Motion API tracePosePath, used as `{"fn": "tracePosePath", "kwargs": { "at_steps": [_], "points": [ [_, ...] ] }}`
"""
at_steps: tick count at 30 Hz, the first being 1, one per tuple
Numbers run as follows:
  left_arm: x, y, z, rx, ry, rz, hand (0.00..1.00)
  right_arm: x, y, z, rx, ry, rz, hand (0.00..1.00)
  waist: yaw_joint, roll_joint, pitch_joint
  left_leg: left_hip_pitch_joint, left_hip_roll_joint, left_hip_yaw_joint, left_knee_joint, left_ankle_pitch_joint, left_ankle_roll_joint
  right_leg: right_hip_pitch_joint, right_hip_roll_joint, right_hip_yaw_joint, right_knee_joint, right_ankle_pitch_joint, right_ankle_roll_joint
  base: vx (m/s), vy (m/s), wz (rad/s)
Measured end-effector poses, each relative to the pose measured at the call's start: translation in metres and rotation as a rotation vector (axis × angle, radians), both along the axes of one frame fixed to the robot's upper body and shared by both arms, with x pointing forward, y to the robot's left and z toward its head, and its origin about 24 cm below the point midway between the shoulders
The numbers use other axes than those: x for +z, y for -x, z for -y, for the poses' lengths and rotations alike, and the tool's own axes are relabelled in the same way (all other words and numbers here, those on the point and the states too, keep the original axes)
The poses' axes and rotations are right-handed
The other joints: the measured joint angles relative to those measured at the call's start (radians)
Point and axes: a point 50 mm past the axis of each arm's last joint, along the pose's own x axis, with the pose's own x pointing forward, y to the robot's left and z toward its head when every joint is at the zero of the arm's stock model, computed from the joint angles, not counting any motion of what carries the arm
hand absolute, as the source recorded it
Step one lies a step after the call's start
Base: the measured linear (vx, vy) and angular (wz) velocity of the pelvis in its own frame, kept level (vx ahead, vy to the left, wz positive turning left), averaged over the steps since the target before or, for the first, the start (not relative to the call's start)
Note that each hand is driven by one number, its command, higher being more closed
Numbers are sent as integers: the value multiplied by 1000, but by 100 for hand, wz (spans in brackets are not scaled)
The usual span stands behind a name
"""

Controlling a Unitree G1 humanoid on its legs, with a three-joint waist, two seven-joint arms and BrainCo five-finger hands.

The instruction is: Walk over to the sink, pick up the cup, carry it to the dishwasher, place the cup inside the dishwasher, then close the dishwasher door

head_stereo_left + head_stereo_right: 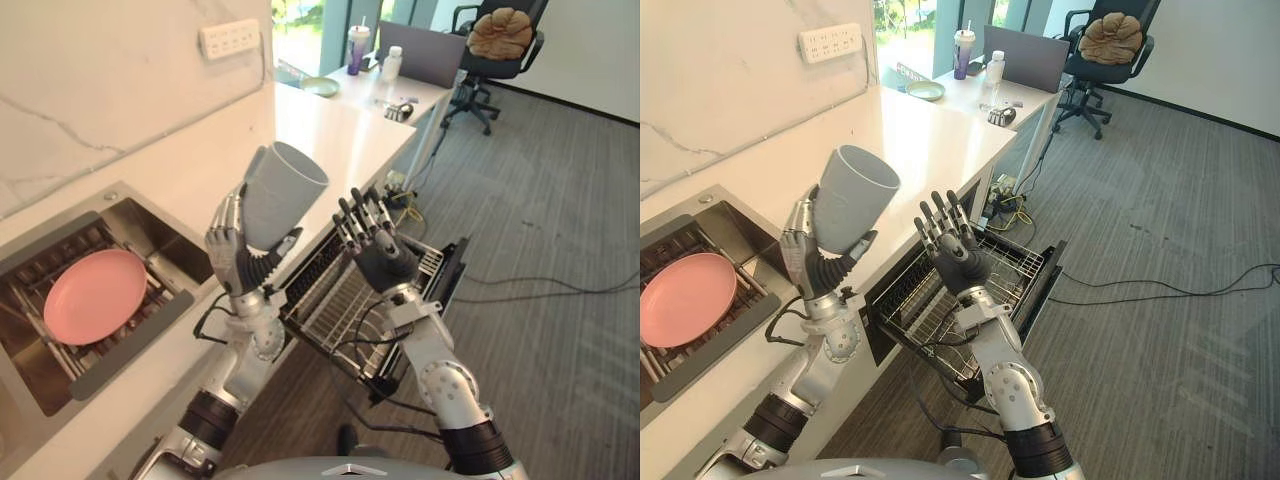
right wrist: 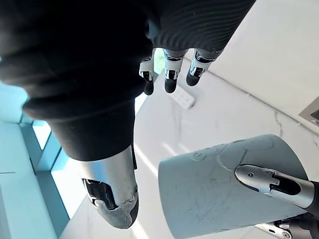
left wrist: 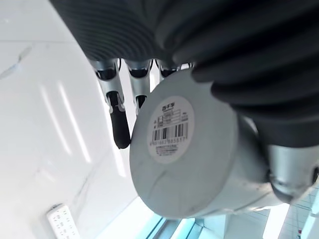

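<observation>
A slip is to be feared, since the grey cup [image 1: 284, 196] is gripped only low on its body by the curled fingers and thumb of the left hand [image 1: 233, 256], aloft over the front edge of the counter [image 1: 330, 130]. Its rim could also be knocked on the wires of the pulled-out dishwasher rack [image 1: 335, 300] or on the right hand [image 1: 374, 243] (raised just beside it, fingers straight, nothing held). The long axis is tilted, with the base in the palm and the open mouth turned up and towards the robot's right.

Head stereo looks down on counter [image 1: 330, 130]; close wrist cams share cup [image 3: 189, 149], prob. aimed upward.
</observation>
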Motion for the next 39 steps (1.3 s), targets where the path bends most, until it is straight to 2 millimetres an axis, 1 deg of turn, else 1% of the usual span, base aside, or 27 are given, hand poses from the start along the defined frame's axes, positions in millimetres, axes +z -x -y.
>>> {"fn": "tracePosePath", "kwargs": {
  "at_steps": [1, 3, 5, 7, 10, 13, 16, 19, 20, 23, 25, 28, 31, 38, 39],
  "points": [
    [0, 1, 3, -13, -4, -1, 100, 1, 0, -3, 12, 2, 2, 0, 0, 8, -6, 1, -2, 0, -16, 14, -1, -6, 1, 0, 0, 0, 0, -31, -4, -1],
    [2, 1, 9, -34, -11, 3, 100, 3, -1, -9, 28, 7, 0, 0, -1, 14, -9, 2, -7, 0, -37, 31, -2, -11, 2, 0, -5, -1, 0, 0, 0, 0],
    [4, 1, 16, -62, -20, 7, 100, 6, -3, -16, 47, 13, -1, 0, 0, 14, -9, 2, -8, 0, -45, 44, -5, -10, 2, -1, -11, -1, 1, -35, -14, 1],
    [4, 3, 23, -100, -31, 4, 100, 12, -6, -22, 63, 15, 5, 0, 3, 14, -9, 9, -10, -2, -45, 56, -16, -2, 0, -4, -12, -8, -1, -15, -8, 1],
    [2, 5, 32, -144, -47, -12, 100, 15, -6, -30, 85, 21, 7, 0, 4, 12, -15, 17, -12, -8, -46, 60, -17, 7, -4, -11, -8, -14, -2, -22, -2, 6],
    [0, 4, 34, -150, -48, -22, 100, 16, -8, -30, 77, 21, 3, 0, 6, 12, -16, 17, -18, -23, -46, 66, -16, 12, -8, -25, -5, -18, 1, -19, 1, 14],
    [-1, 3, 38, -169, -37, -38, 100, 17, -10, -30, 57, 25, -13, 0, 17, 11, -19, 24, -25, -27, -46, 78, -10, 11, -16, -28, 1, -19, 1, 7, 7, 5],
    [-3, 2, 37, -166, -29, -51, 100, 17, -11, -34, 54, 40, -26, 0, 24, 1, -33, 24, -28, -29, -46, 81, -10, 11, -19, -29, 1, -19, 1, 0, 0, 0],
    [-4, 2, 37, -164, -19, -58, 100, 17, -13, -36, 53, 51, -23, 100, 27, -6, -39, 24, -29, -29, -46, 82, -9, 11, -20, -29, 2, -19, 1, 0, 0, 0],
    [-7, 1, 35, -147, -12, -86, 100, 20, -17, -38, 37, 65, -37, 100, 32, -22, -50, 24, -31, -31, -46, 82, -9, 10, -22, -28, 6, -21, 2, 0, 0, 0],
    [-8, -1, 34, -139, -17, -92, 100, 21, -18, -38, 17, 87, -41, 100, 36, -27, -53, 24, -34, -32, -46, 83, -8, 8, -24, -28, 11, -29, 6, 0, 0, 0],
    [-6, -1, 35, -143, -18, -84, 100, 25, -19, -37, -35, 107, -5, 100, 41, -27, -54, 21, -38, -32, -46, 83, -7, 0, -30, -26, 23, -33, 7, 0, 0, 0],
    [-5, -1, 36, -145, -18, -79, 100, 27, -19, -40, -48, 126, 25, 100, 44, -27, -56, 22, -39, -33, -46, 83, -8, 0, -33, -26, 26, -34, 7, 0, 0, 0],
    [-3, -1, 28, -129, -29, -45, 100, 35, -20, -45, -13, 138, 72, 100, 54, -28, -66, 11, -41, -45, -46, 84, -9, -12, -37, -27, 39, -39, 6, 12, 6, 4],
    [-3, 0, 25, -130, -34, -38, 0, 36, -20, -46, -3, 139, 85, 100, 55, -28, -67, 11, -41, -46, -46, 84, -9, -11, -37, -27, 40, -40, 6, 18, 3, 3]
  ]
}}
